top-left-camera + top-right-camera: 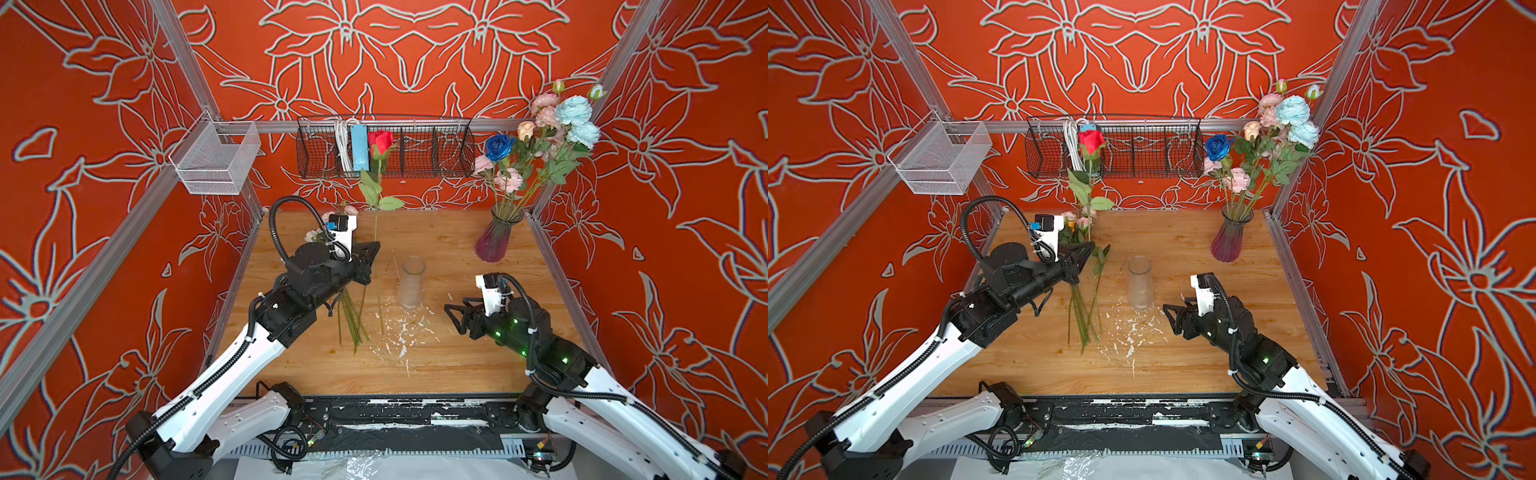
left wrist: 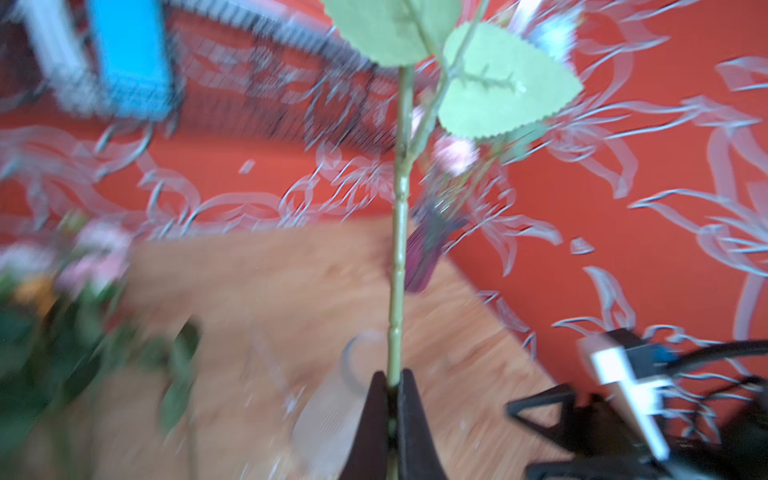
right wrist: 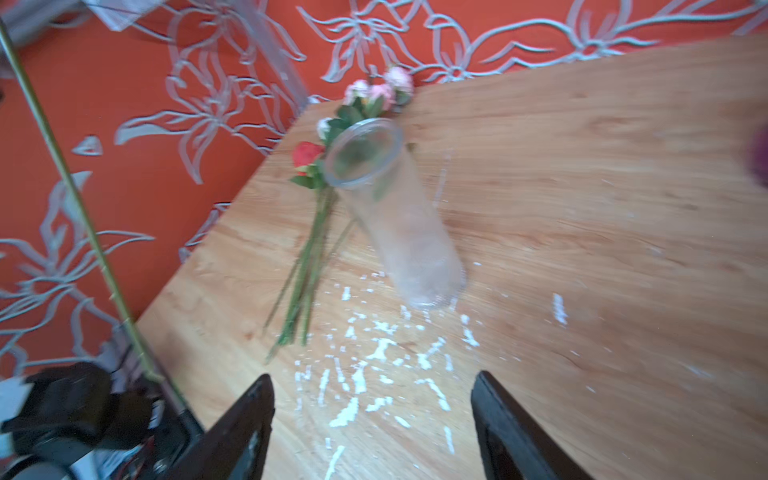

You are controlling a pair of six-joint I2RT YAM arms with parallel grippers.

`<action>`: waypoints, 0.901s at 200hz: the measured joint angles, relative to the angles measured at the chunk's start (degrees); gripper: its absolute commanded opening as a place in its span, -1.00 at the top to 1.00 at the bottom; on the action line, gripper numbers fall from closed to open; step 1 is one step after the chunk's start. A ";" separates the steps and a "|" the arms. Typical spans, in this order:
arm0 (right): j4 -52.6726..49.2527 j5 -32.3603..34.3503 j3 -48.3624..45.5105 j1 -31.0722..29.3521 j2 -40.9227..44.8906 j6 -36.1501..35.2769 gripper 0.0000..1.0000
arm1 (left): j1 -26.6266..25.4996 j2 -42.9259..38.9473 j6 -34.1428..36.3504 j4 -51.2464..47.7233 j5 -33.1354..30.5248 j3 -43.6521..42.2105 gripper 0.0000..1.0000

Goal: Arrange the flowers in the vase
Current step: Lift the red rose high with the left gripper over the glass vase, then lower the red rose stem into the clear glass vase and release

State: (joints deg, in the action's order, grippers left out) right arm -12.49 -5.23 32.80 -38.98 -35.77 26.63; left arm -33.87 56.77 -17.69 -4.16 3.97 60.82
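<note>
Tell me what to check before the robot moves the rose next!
1. Left tool shut on rose stem: ok.
2. Rose upright: ok.
3. Clear vase standing, empty: ok.
4. Right tool open, apart from clear vase: ok.
5. Rose over the vase mouth: not ok, it is beside the vase.
6. Stem end higher than vase rim: cannot tell.

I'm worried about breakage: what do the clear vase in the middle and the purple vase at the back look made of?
Clear vase: see-through, slightly cloudy, smooth walls; glass or clear plastic, cannot tell which. Purple vase: translucent, ribbed, glossy; likely tinted glass.
</note>
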 measured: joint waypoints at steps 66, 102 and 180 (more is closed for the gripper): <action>3.61 2.40 -1.73 0.00 0.04 -0.22 -0.52 | -5.88 14.34 11.28 19.78 -3.21 9.81 1.00; 2.43 5.03 -1.79 0.00 2.45 -0.22 -0.52 | -5.95 23.61 16.94 24.87 -4.57 18.21 1.00; -0.83 7.76 -2.49 0.00 6.58 -0.24 -0.52 | -5.95 29.70 22.84 29.62 -8.11 15.82 1.00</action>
State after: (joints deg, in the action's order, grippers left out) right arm -13.32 2.52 30.30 -38.98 -29.19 26.39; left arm -39.81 86.48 5.15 25.45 -4.14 76.64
